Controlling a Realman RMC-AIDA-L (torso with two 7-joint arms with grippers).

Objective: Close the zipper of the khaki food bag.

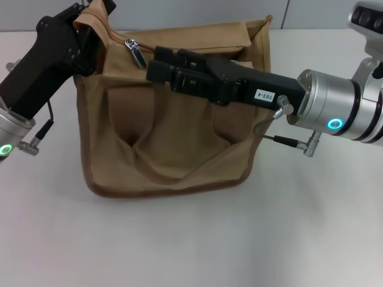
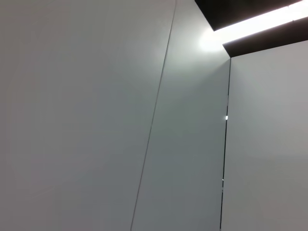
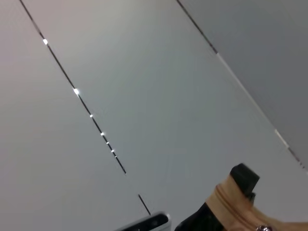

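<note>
White table point(image 1: 191, 239) is seen under the boxy khaki canvas food bag point(image 1: 173, 149) from the head; its tan zipper's silver pull point(image 1: 135, 52) sits near the left end. Fabric at that corner looks pinched by the left claw point(image 1: 90, 24). Right claw point(image 1: 152, 69) sits beside the pull, grip can't be told. Left wrist: wall and a ceiling light. Right wrist: tan fabric edge. Fabric should be kept taut, pull drawn straight.
</note>
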